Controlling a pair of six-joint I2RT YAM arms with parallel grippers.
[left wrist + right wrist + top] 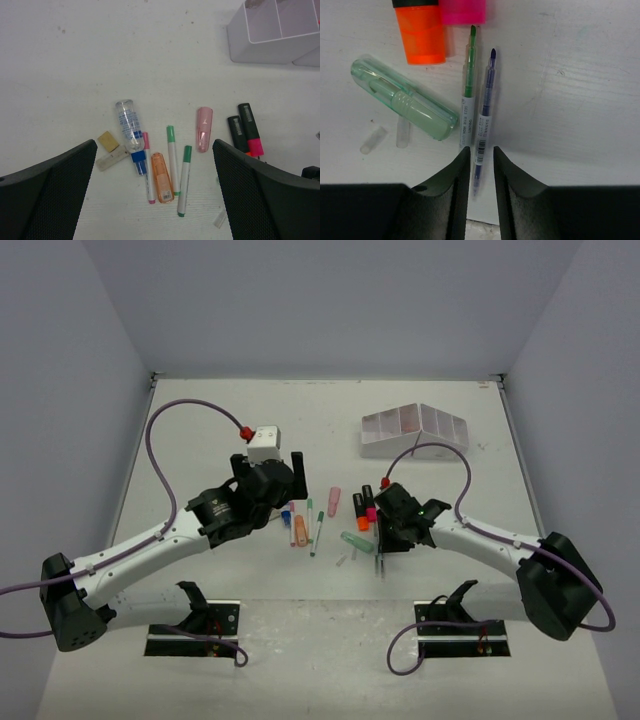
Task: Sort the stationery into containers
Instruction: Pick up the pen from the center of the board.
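My right gripper (481, 152) is low over the table, its jaws narrowed and straddling a thin purple pen (485, 100); a slit still shows on the pen's right side. A green pen (468, 85) lies just left of it, beside a mint translucent case (405, 97), an orange highlighter (420, 32) and a pink one (462, 11). My left gripper (154, 150) hangs wide open above a cluster: green-capped pens (173, 160), a pink-capped pen (148, 167), an orange case (162, 177), a pink case (204, 129). The white organizer (415, 430) stands at the back right.
A clear glue bottle with a blue cap (128, 127), a tan block (108, 141) and a grey block (112, 158) lie left of the pens. Two small clear caps (372, 140) rest near the mint case. Black highlighters (250, 127) lie in front of the organizer.
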